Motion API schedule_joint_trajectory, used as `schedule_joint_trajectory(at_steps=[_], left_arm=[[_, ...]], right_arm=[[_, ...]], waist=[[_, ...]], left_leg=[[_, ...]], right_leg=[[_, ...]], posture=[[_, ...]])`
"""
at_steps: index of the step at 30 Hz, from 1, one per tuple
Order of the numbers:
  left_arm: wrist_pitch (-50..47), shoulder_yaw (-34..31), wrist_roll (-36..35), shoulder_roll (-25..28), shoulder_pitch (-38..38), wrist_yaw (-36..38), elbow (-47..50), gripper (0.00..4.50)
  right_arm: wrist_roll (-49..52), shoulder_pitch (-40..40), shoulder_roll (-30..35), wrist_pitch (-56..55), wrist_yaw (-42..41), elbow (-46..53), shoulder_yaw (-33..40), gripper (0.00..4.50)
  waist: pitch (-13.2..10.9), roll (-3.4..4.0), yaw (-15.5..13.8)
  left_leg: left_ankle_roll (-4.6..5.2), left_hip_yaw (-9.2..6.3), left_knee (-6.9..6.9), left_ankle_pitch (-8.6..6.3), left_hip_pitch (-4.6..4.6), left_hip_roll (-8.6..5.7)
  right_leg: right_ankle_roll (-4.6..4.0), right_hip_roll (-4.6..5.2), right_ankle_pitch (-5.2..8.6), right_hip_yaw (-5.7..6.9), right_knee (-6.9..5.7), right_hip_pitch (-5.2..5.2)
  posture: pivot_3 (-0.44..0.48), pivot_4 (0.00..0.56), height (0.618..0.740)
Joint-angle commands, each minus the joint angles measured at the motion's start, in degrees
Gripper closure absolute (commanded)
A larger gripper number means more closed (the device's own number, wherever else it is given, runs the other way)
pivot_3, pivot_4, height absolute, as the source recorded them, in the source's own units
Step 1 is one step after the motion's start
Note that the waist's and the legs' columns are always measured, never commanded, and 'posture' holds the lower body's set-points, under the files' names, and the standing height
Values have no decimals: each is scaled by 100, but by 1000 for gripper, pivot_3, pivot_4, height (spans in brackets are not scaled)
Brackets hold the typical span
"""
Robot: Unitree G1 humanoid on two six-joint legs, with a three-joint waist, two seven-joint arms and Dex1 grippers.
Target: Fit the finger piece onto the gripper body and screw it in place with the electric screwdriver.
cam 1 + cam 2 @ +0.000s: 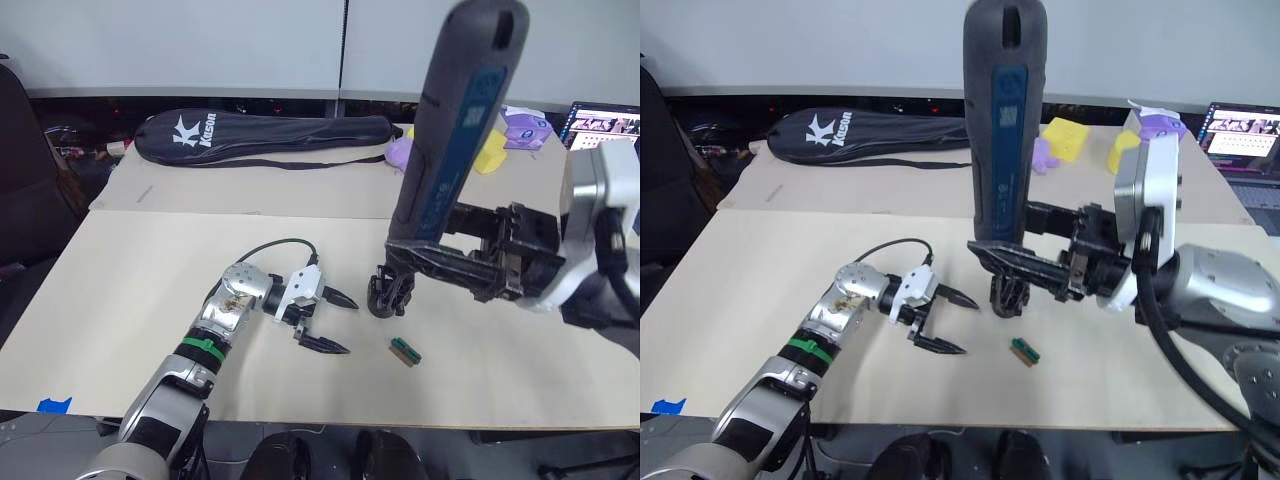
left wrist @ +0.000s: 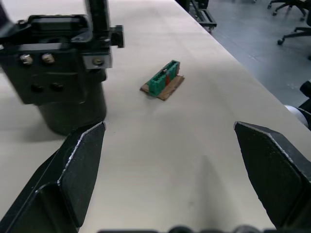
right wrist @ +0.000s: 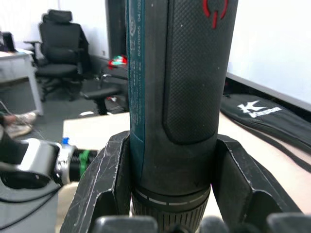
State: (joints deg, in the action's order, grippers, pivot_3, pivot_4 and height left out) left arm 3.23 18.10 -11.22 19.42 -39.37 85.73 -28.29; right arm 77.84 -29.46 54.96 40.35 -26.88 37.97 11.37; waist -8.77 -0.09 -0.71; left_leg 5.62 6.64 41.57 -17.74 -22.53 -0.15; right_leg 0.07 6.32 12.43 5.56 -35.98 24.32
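The electric screwdriver (image 1: 455, 130), dark grey with a bluish label, stands nearly upright with my right gripper (image 1: 440, 262) shut around its lower barrel; the wrist view shows both fingers (image 3: 104, 179) clamped on the barrel (image 3: 175, 97). Its tip is held above the small black gripper body (image 1: 388, 295), which stands on the table's middle. My left gripper (image 1: 335, 322) lies open and empty just left of that body (image 2: 53, 82), its fingers (image 2: 77, 165) apart and not touching it. I cannot tell the finger piece apart from the body's black top.
A tiny green-and-brown block (image 1: 404, 350) lies just right of and nearer than the body. A long black racket bag (image 1: 265, 135) lies along the back. Yellow and purple items (image 1: 490, 150) and a laptop (image 1: 600, 120) sit at the back right. The table's front edge (image 1: 350, 425) runs close.
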Motion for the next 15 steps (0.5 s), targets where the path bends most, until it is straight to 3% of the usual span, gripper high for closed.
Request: schedule_joint_trajectory(at_steps=[1, 6, 15], left_arm=[[19, -192, -71, -51, -272, -102, -11, 0], [39, -268, -43, -173, -532, -203, -267, 0], [323, -311, 82, -399, -864, -335, -842, 0]], right_arm=[[84, -817, -141, 176, 33, -444, -227, 2603], [-425, -1433, -368, 405, -329, -969, -595, 2603], [-1362, -1486, -547, 469, -930, -1324, -800, 2603]], waist=[[0, 0, 1], [0, 0, -7], [0, 0, -4]], left_leg=[[1, -2, 6, 0, -8, 0], [10, -3, 16, -6, -17, -1], [25, 2, 25, -7, -43, -7]], right_leg=[[1, 1, -1, 5, -1, 3], [8, -1, -5, 13, -1, 2], [36, -29, -21, 53, -2, 7]], posture=[[0, 150, 740], [0, 150, 740], [0, 150, 740]])
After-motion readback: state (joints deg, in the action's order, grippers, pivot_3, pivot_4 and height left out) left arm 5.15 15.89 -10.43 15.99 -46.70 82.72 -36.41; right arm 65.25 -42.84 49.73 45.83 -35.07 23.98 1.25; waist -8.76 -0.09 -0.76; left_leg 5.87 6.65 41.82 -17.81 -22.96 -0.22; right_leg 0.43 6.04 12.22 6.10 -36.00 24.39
